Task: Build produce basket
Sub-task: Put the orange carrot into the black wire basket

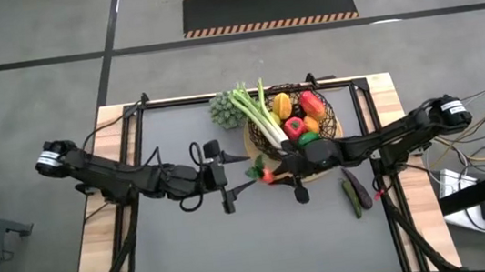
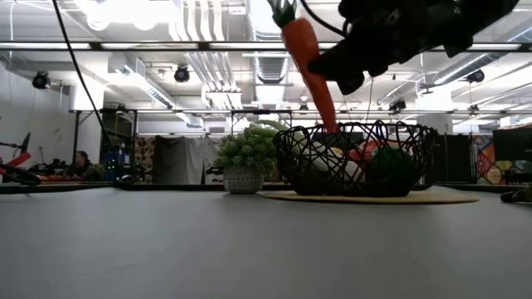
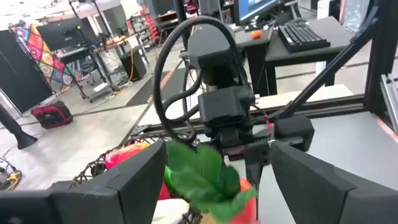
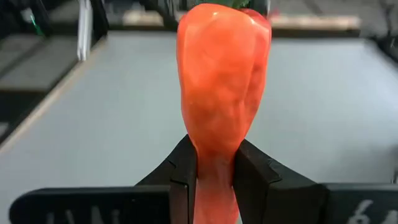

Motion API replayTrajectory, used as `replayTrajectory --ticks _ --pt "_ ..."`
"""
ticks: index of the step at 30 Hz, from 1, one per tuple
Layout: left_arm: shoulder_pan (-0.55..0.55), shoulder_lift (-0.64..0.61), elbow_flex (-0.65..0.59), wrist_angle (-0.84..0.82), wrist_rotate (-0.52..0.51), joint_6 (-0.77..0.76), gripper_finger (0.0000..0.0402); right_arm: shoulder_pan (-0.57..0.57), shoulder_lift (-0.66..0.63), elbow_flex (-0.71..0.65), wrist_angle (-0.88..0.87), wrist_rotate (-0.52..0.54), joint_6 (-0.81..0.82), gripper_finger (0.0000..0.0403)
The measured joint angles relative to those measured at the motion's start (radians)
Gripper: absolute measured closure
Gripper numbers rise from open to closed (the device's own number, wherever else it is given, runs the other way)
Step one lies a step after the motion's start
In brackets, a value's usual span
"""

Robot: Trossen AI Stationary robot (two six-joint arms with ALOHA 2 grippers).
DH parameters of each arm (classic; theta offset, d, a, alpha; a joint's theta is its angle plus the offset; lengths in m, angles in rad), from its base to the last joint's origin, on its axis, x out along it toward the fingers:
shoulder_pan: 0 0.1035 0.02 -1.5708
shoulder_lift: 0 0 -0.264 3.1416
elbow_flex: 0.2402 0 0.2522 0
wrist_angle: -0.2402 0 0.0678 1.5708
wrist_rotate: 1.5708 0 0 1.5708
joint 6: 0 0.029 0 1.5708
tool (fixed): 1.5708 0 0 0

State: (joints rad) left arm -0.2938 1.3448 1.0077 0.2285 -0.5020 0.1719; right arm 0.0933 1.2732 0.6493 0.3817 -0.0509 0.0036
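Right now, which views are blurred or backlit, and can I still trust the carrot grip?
Right wrist view: the carrot fills the frame, soft up close, yet plainly clamped in the right gripper. Low view: ceiling lights backlight the basket mesh into a near silhouette. Left wrist view: green leaves blur in front.

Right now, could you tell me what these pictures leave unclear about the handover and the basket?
- Low view: the right gripper holding the carrot is cut off by the top edge.
- Left wrist view: carrot leaves hide whether the left gripper touches it.
- Low view: the basket mesh obscures its contents.
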Motion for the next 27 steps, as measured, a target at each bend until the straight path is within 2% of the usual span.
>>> replayTrajectory --ticks 10,16,22,27 --pt "-0.018 -0.014 0.000 -0.063 0.000 -0.001 0.0132 0.000 -0.001 0.257 -0.611 0.000 -0.014 0.0340" --pt "-0.021 -0.047 0.000 -0.098 -0.001 0.000 0.0132 0.000 -0.001 0.415 -0.890 0.006 -0.015 0.0340" --pt "-0.023 -0.085 -0.001 -0.143 -0.005 -0.008 0.0132 -0.002 -0.001 0.545 -1.113 0.129 0.001 0.0340" --pt "-0.026 -0.088 -0.001 -0.143 -0.005 -0.008 0.0132 -0.024 -0.001 0.618 -1.170 0.282 0.103 0.0340"
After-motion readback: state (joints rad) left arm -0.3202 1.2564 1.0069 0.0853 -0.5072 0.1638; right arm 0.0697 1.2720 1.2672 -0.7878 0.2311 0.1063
